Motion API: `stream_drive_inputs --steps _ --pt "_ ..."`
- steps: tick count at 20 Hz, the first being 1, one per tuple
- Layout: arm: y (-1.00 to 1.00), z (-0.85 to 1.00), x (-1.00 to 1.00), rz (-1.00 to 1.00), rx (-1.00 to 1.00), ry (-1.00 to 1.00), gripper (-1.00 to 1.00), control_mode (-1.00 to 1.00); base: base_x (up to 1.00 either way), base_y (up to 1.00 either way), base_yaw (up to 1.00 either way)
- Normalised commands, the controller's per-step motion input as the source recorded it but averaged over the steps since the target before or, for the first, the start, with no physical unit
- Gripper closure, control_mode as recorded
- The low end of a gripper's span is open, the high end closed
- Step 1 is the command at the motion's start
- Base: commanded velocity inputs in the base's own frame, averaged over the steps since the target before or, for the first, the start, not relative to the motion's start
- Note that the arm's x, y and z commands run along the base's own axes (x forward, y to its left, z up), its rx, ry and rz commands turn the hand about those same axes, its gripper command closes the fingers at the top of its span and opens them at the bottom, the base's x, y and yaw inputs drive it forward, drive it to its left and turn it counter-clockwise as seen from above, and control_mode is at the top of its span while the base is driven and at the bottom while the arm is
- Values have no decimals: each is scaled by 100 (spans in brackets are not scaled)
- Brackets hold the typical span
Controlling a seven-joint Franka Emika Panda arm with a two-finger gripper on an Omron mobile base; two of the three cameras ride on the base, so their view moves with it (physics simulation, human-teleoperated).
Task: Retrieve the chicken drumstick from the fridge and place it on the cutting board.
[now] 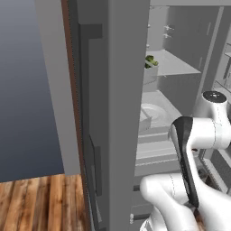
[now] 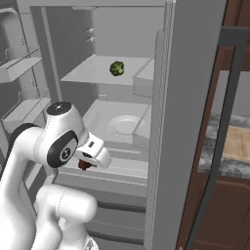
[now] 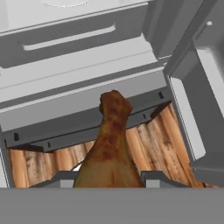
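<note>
Chicken drumstick point(image 3: 109, 148) sits clamped in my jaws, its knobby end pointing to twelve o'clock in the hand view, over the wooden floor point(image 3: 148, 140) in front of the fridge point(image 1: 126, 90). From the right base camera I see the gripper point(image 2: 86, 163) before the open lower shelves. Cutting board point(image 2: 238, 142) lies on the counter point(image 2: 215, 156) at three o'clock. A green vegetable point(image 2: 116, 68) rests on an upper shelf.

The chicken drumstick point(image 3: 110, 148) runs out of sight behind the view's bottom band
</note>
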Motion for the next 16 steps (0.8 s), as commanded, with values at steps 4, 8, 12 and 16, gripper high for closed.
stream_drive_inputs --steps 4,8,12,16 --pt "0 0 0 0 0 0 100 100 0 1 -6" --pt "0 0 0 0 0 0 100 100 0 31 -29" --pt "0 0 0 0 0 0 100 100 -15 37 -37" --pt "0 0 0 0 0 0 100 100 -54 1 -46"
